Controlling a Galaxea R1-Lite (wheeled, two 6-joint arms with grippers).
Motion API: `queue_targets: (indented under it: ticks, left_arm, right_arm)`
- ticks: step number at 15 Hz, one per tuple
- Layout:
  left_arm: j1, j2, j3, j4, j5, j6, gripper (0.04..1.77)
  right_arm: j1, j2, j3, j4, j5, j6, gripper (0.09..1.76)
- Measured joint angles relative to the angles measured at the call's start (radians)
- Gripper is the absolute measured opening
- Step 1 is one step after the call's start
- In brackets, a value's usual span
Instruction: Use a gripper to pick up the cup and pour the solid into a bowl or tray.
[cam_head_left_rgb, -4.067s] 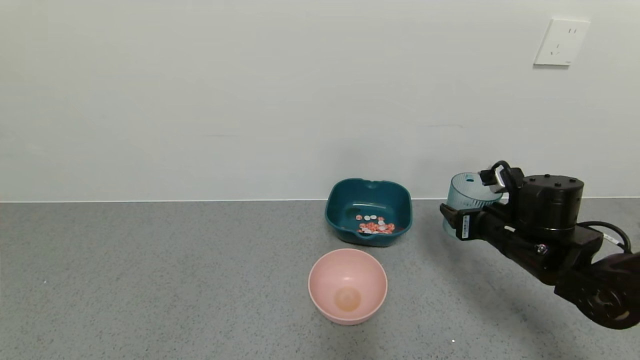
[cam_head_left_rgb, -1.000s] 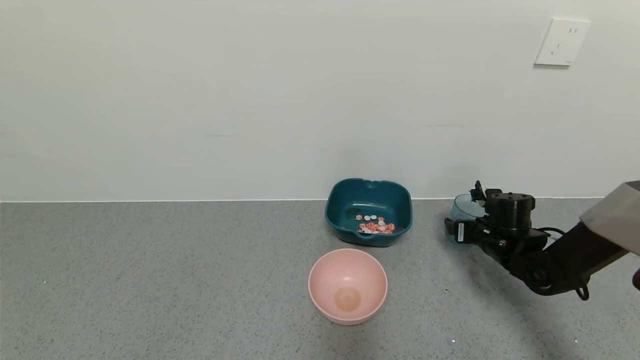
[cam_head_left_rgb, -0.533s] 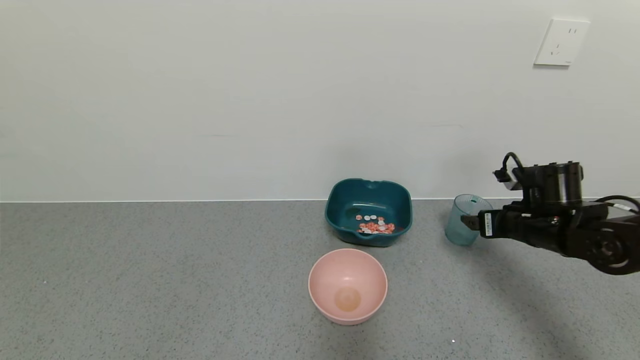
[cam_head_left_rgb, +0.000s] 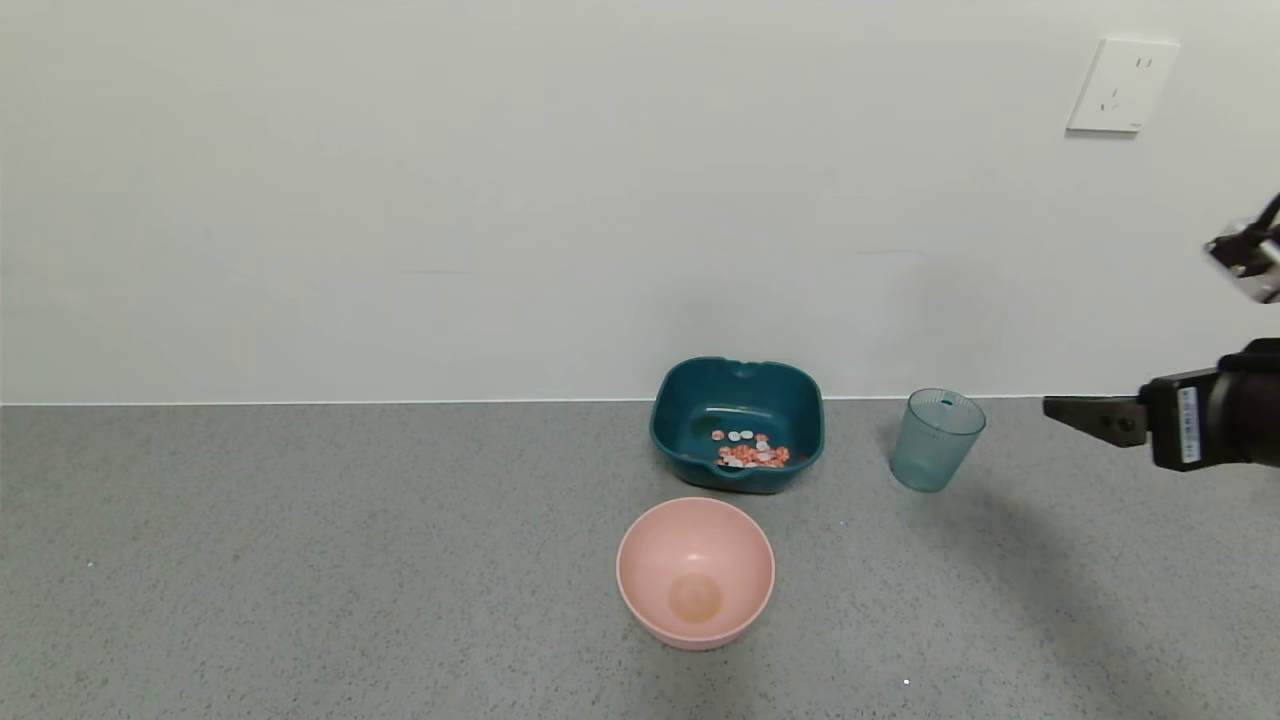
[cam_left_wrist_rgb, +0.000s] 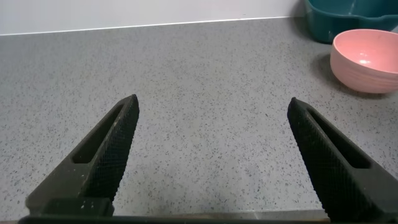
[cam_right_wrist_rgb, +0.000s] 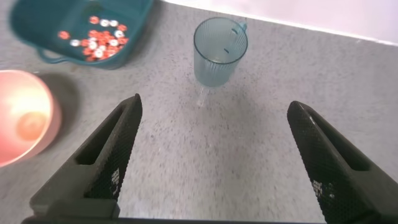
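Note:
The pale blue-green cup (cam_head_left_rgb: 935, 439) stands upright and empty on the grey counter, right of the dark teal basin (cam_head_left_rgb: 737, 387). It also shows in the right wrist view (cam_right_wrist_rgb: 219, 51). The pink-red and white solid (cam_head_left_rgb: 750, 450) lies inside the basin, also seen in the right wrist view (cam_right_wrist_rgb: 94, 42). My right gripper (cam_right_wrist_rgb: 214, 107) is open and empty, raised above the counter and well right of the cup; in the head view only one finger (cam_head_left_rgb: 1095, 417) shows at the right edge. My left gripper (cam_left_wrist_rgb: 213, 107) is open and empty over bare counter.
A round pale pink bowl (cam_head_left_rgb: 695, 571) sits empty in front of the basin; it also shows in the left wrist view (cam_left_wrist_rgb: 365, 51) and right wrist view (cam_right_wrist_rgb: 22, 118). A white wall with a socket (cam_head_left_rgb: 1122, 84) stands behind the counter.
My right gripper set the cup down right of the basin, let go of it and pulled back up and to the right. The cup stays upright.

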Motion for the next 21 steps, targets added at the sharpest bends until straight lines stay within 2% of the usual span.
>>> queue_targets:
  ticks: [10,13,17,21]
  left_arm:
    - [0.0,0.0,0.0,0.0,0.0,0.0,1.72]
    - [0.0,0.0,0.0,0.0,0.0,0.0,1.72]
    - [0.0,0.0,0.0,0.0,0.0,0.0,1.72]
    - [0.0,0.0,0.0,0.0,0.0,0.0,1.72]
  right_arm:
    - [-0.018,-0.558,-0.027,0.371,-0.005,-0.002,1.7]
    - [-0.073,-0.682,-0.028,0.443,-0.012,-0.002,1.7]
    - [-0.226,-0.814,-0.023,0.492,0.001,-0.004,1.7]
    - [-0.271,-0.92,-0.004,0.533,0.017,-0.005,1.7]
